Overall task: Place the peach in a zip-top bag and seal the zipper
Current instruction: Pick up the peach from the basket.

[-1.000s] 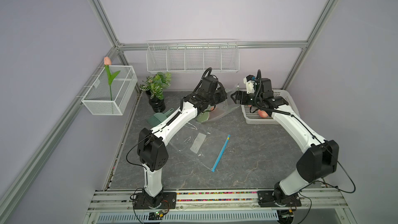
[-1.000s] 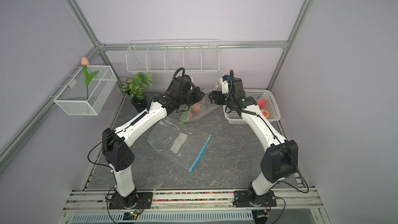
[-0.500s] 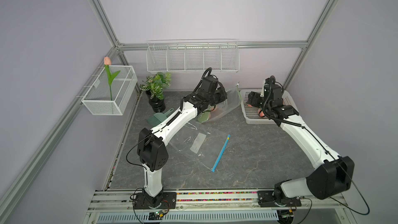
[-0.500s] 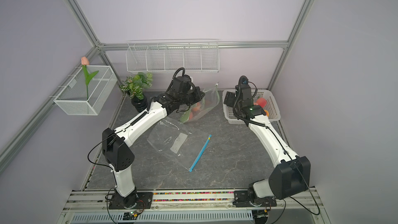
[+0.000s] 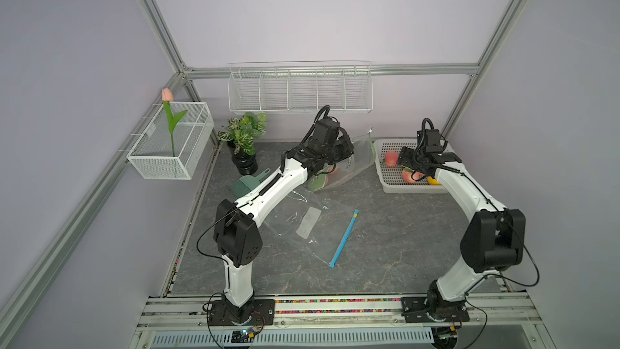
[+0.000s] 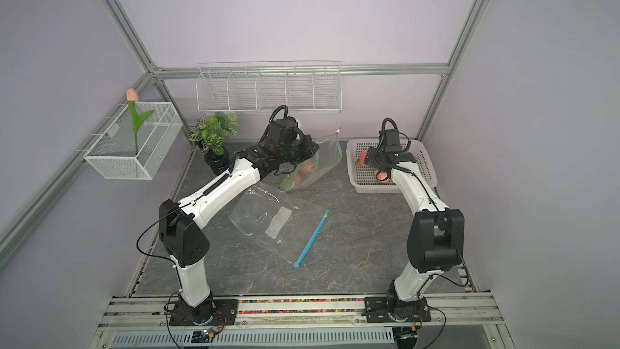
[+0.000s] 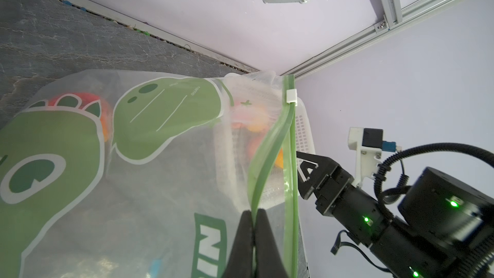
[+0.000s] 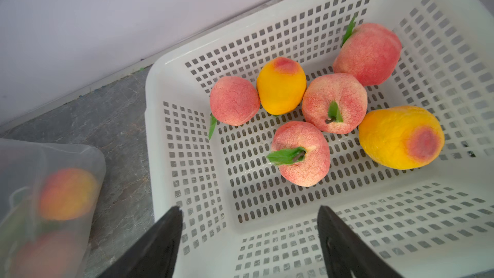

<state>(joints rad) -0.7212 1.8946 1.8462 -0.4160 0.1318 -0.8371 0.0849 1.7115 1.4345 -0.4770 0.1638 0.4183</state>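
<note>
A frosted zip-top bag (image 5: 360,157) with green print stands at the back middle of the table, with peaches showing inside it (image 6: 303,171). My left gripper (image 7: 254,211) is shut on one green lip of its mouth (image 7: 267,156); the mouth gapes and the white slider (image 7: 291,95) sits at the far end. My right gripper (image 8: 248,209) hangs open and empty over the near wall of the white basket (image 8: 160,76). Several peaches lie in that basket, pink ones (image 8: 300,153) and yellow ones (image 8: 281,85). In both top views the right gripper (image 5: 404,159) is over the basket's left part.
A second, clear bag (image 5: 302,226) with a blue zipper (image 5: 345,236) lies flat mid-table. A potted plant (image 5: 243,135) and a green brush (image 5: 246,184) are at the back left. A wire shelf (image 5: 298,88) hangs on the back wall, a wire box with a tulip (image 5: 171,142) on the left wall.
My right arm has swung right, away from the bag's mouth and over the basket, its gripper open throughout. My left gripper and the bag have stayed put.
</note>
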